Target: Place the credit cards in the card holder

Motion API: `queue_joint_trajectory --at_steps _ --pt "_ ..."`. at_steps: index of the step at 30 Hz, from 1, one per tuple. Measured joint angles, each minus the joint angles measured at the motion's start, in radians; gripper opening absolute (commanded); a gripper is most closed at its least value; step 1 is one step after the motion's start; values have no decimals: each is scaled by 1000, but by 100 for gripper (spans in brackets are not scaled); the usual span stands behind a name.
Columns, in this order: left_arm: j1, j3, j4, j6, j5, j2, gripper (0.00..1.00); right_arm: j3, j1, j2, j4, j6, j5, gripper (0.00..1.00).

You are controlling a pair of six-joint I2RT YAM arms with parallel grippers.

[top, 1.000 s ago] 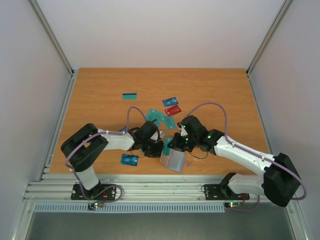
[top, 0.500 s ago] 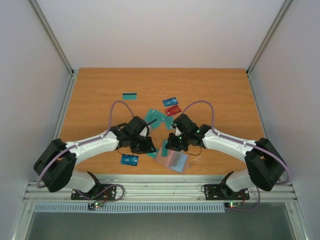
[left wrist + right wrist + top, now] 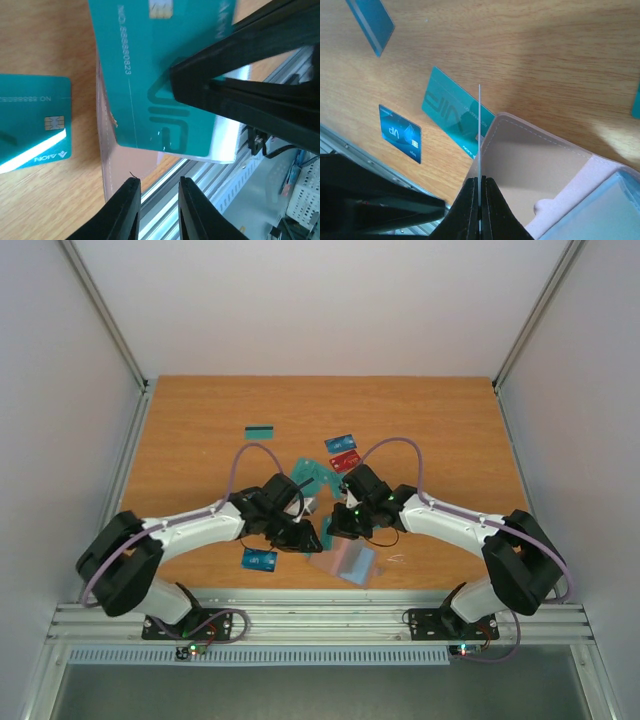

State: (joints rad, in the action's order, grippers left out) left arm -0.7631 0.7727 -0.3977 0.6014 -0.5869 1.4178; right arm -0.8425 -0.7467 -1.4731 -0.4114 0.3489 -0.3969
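Note:
My right gripper (image 3: pixel 337 527) (image 3: pixel 479 182) is shut on a teal credit card (image 3: pixel 479 130), seen edge-on and held upright over the far left corner of the open pinkish-tan card holder (image 3: pixel 545 170) (image 3: pixel 347 561). In the left wrist view that card (image 3: pixel 140 75) hangs over the holder (image 3: pixel 120 160). My left gripper (image 3: pixel 303 539) (image 3: pixel 159 200) is open and empty, just left of the holder. Other credit cards lie on the table: a teal one (image 3: pixel 451 114), a blue one (image 3: pixel 259 560), a teal cluster (image 3: pixel 315 476), blue (image 3: pixel 340 443), red (image 3: pixel 346 460) and dark-striped (image 3: pixel 259 432).
The holder lies close to the table's near edge, with the metal rail (image 3: pixel 320 620) just beyond it. Another teal card (image 3: pixel 32 120) lies left of the holder. Side walls stand along both sides of the table.
The card holder has dropped from raised to lying flatter on the table. The left arm has stretched out and its gripper stays beside the holder. The right gripper has shifted slightly up-left with its card.

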Motion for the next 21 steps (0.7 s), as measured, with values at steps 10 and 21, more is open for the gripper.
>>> queue_joint_trajectory --at_steps 10,21 --pt "-24 5 55 -4 -25 157 19 -71 14 33 -95 -37 19 1" --pt "-24 -24 130 14 -23 185 19 -94 63 299 -497 -62 142 1"
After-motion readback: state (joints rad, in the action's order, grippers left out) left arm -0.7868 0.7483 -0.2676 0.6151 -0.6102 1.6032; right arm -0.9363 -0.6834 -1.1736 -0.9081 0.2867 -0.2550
